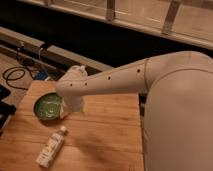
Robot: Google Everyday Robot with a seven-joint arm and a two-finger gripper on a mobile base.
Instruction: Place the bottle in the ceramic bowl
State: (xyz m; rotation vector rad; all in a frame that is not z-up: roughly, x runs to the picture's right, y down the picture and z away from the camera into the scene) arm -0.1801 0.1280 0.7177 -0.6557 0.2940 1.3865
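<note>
Gripper point(73, 107) hangs with fingers partly open, just right of the round glossy green ceramic bowl point(46, 107).

The white robot arm point(117, 79) reaches in from the right, level above the light wooden table point(107, 137), its wrist bent downward beside the bowl's rim. The small whitish plastic bottle point(51, 147) with a white cap lies on its side on the table, near the bowl and in front of it, apart from the gripper.
</note>
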